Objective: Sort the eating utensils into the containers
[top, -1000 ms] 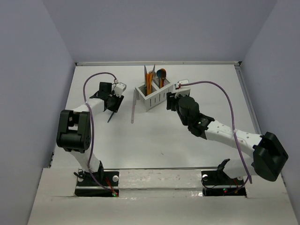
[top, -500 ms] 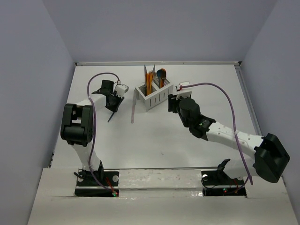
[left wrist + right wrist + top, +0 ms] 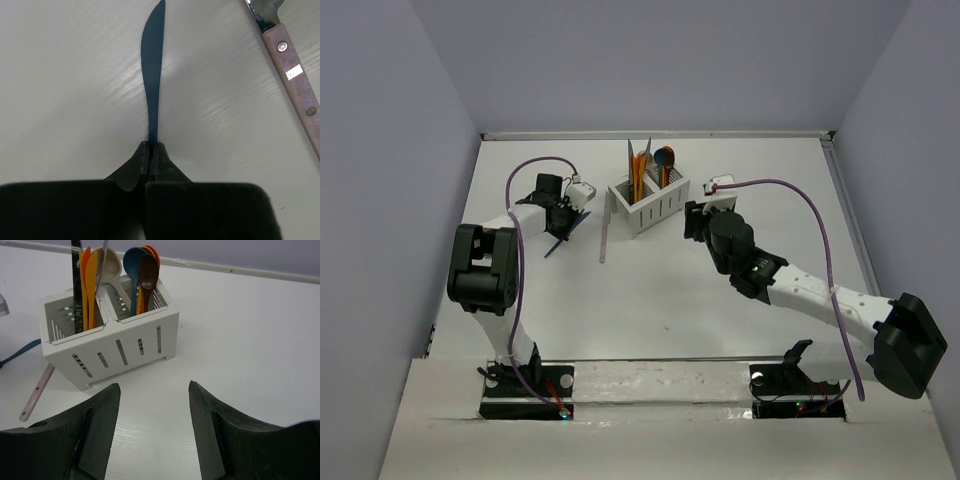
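One caddy (image 3: 655,212), two utensils (image 3: 151,85) (outside it)

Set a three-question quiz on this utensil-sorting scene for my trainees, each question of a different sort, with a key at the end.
1. True or false: the left gripper is shut on the handle end of the dark blue knife.
2. Multiple choice: in the right wrist view, where is the blue spoon? A) in the left compartment of the white caddy; B) in its right compartment; C) outside the caddy.
3. Fill in: the right gripper stands ___ and holds nothing.

Key: 1 true; 2 B; 3 open.
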`<state>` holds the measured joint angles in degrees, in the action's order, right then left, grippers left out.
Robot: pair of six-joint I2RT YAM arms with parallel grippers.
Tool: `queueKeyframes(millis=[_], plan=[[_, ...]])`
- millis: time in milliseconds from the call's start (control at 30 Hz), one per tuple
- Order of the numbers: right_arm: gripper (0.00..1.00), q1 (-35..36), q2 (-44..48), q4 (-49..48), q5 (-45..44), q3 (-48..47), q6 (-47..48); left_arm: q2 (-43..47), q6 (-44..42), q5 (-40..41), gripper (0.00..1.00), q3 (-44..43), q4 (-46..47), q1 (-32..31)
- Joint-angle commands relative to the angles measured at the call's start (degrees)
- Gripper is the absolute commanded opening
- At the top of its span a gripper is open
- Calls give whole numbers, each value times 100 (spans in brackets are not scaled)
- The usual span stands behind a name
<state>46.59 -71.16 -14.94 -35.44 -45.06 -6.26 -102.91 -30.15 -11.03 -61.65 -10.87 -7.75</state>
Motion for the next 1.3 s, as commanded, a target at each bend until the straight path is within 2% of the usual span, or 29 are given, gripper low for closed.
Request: queueKeyframes(millis=[0, 67, 300, 567, 667, 700, 733, 900, 1000, 1067, 1267], plan=[[63, 52, 181, -88, -147, 67, -24, 358, 324, -180, 0, 626, 452, 80], [63, 52, 190, -79, -156, 76, -24, 709, 439, -215, 0, 820, 909, 115], [63, 52, 234, -79, -121, 59, -77, 1395, 870, -427, 0, 1084, 1543, 335], [63, 52, 321, 26, 160, -29, -314, 2002, 1028, -646, 0, 1287, 1711, 441], [67, 52, 374, 123, 896, -301, -630, 2529, 1195, -935, 0, 1287, 1738, 441], [69, 52, 357, 123, 1421, -415, -761, 2661, 1239, -1023, 0, 1269, 1738, 441], [76, 52, 261, 140, 1617, -686, -832, 2941, 1335, -1094, 0, 1243, 1720, 441], [84, 166, -310, 71, 2436, -1627, -1324, 3716, 1538, -1332, 0, 1120, 1817, 423], [84, 333, -934, -237, 2673, -2269, -1456, 4094, 1618, -1367, 0, 1146, 1931, 362], [80, 395, -1433, -421, 2814, -2760, -1658, 4323, 1653, -1376, 0, 1190, 2027, 239], [68, 518, -2332, -1115, 2920, -3430, -2238, 4640, 1863, -1358, 0, 1287, 2291, -7]])
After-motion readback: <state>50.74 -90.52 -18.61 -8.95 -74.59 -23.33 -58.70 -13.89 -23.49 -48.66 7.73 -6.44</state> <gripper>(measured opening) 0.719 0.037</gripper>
